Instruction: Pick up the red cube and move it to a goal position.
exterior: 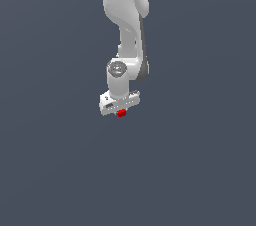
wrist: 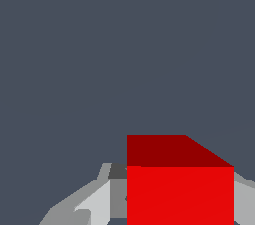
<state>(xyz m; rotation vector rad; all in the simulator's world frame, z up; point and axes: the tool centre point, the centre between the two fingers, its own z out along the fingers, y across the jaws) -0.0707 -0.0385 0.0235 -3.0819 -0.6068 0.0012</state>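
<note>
1. Red cube fills the near part of the wrist view, one bright face toward the lens and a darker face above it, with grey finger parts flanking it on both sides.
2. Fingers sit close against the cube's sides; the gripper looks closed down on it, though actual contact at the pads is hidden, so a firm hold is my judgement rather than something plainly seen.
3. From the exterior view, the cube peeps out just under the white gripper bar, tucked at its lower edge.
4. Above that rises the arm, hanging roughly straight down over the plain grey ground.
5. No goal marker shows in either view, so where the cube must go cannot be told.
6. To carry well: keep the squeeze steady, move smoothly without jerks or wrist twists, keep the cube level, and watch for any slip between the fingers.
</note>
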